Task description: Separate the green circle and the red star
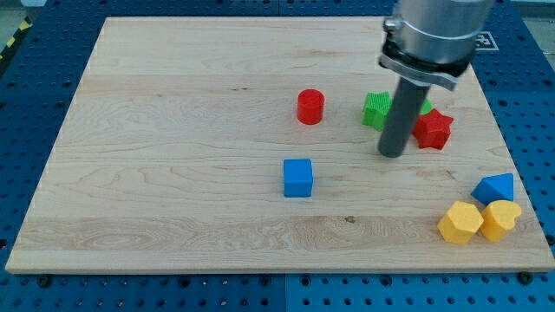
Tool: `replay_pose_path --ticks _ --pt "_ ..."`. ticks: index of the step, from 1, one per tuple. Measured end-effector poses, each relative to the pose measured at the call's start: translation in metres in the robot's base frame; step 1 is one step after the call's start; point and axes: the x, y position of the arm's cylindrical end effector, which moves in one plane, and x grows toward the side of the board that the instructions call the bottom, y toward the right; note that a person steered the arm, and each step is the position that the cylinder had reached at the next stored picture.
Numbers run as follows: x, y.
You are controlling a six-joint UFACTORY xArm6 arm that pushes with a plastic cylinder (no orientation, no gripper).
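A blue perforated bench surrounds a pale wooden tabletop (173, 130) that fills most of the frame. The largest thing above it is the arm's silver cylindrical housing (434, 30) at the upper right, from which a straight dark rod (401, 113) drops to the board; there is no gripper on this rig, so nothing is open, closed or held, and my tip (392, 154) simply rests on the wood. It sits right of centre, just below the green block (377, 111) and just left of the red star-shaped block (433, 129). The rod hides the middle of the green piece, so its outline reads poorly and a sliver of green shows on the rod's right side too; I take it for the task's green circle. Green and red star appear to touch or nearly touch behind the rod. The tip's place at the gap's lower edge looks chosen to wedge between them. A red cylinder (310, 106) stands left of the green block, apart from it. A blue cube (297, 178) lies near the centre. At the lower right, a blue wedge-like block (494, 186) sits above a yellow hexagonal block and a yellow heart-shaped block that touch.
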Motion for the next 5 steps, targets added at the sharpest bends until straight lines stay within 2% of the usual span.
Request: replay_pose_path --ticks 1,2,4,5 --pt "0.002 0.033" --pt "-0.020 0.053" --pt "-0.111 -0.027" --pt "-0.121 -0.043"
